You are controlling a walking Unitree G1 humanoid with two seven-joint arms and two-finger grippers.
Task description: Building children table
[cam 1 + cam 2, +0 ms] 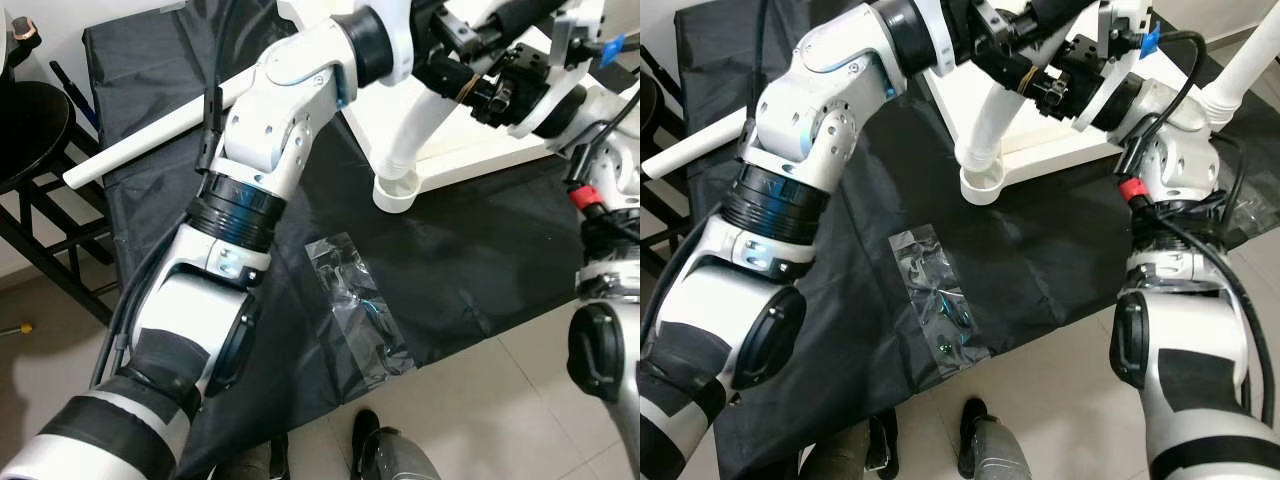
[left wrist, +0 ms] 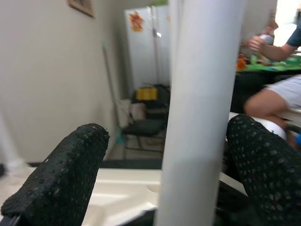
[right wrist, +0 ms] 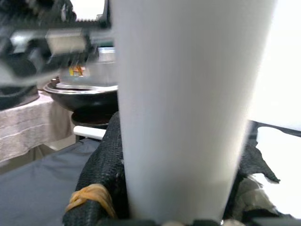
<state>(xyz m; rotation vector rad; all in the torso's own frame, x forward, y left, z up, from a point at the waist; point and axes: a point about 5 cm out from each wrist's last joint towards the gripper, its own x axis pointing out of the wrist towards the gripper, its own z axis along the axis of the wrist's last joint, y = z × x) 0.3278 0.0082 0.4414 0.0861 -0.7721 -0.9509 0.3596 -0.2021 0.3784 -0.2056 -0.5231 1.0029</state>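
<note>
Landmark: a black, creased fabric sheet (image 1: 1060,270) spread over a table, matte and slightly wrinkled.
Tabletop: the white, flat, smooth-edged tabletop (image 1: 1060,135) lies on the far part of the sheet.
Held leg: a white, smooth, round table leg (image 1: 990,125) slants up from the tabletop's near edge; its lower end is at the tabletop's hollow, cup-shaped corner socket.
Left hand: the left hand (image 2: 164,165) has its black, dimpled fingers (image 2: 66,183) spread either side of the leg, with a gap showing on one side; whether they press it cannot be told.
Right hand: the right hand (image 3: 178,188) is clamped on the same leg, woven black pads against it, a tan rubber band (image 3: 89,195) round one finger.
Spare leg: a second white round leg (image 1: 150,140) lies across the sheet's left part.
Bag: a clear, crinkled plastic bag (image 1: 938,300) of small hardware lies on the sheet, nearer the robot than the tabletop's cup-shaped socket.
Stool: a round black stool (image 1: 30,130) stands left of the sheet.
</note>
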